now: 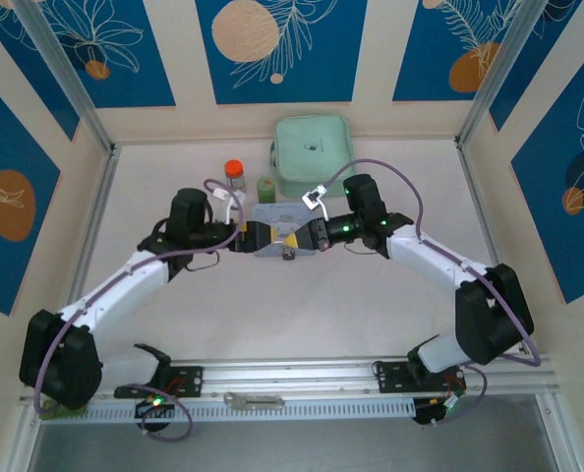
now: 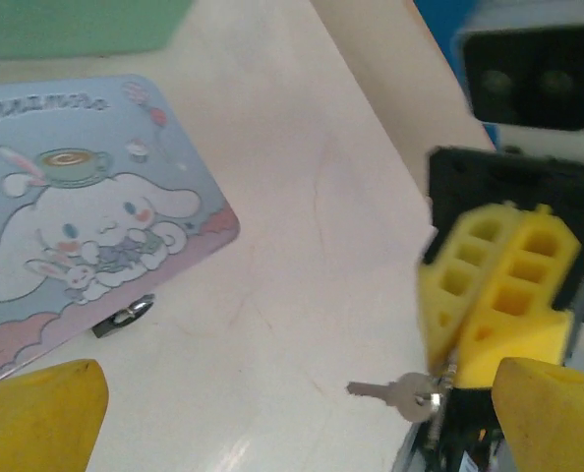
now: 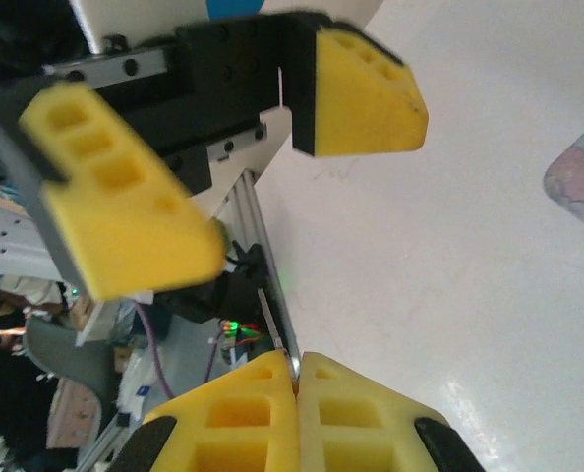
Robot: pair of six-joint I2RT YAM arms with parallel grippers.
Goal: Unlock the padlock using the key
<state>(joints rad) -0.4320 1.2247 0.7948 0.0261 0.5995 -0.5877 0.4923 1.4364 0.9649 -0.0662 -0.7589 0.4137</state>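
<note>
step: key in hand, lock not engaged. right tool (image 3: 297, 379) clamped on the key (image 2: 390, 393), blade sticking out. left tool (image 2: 292, 418) jaws apart, empty. padlock (image 2: 125, 317) lies on the counter (image 2: 302, 197), touching the blue tin (image 2: 95, 197). next, likely: left tool takes the key from right tool.

1. a row of small dark lettering (image 2: 36, 103) runs along the top edge of the pale blue tin lid (image 2: 179, 147), above a white long-eared cartoon figure; it is too blurred to read.
2. a small dark mark (image 1: 315, 147) sits on the pale green box (image 1: 312, 172); it is too small to make out.
3. no word, number or brand can be read letter for letter.
</note>
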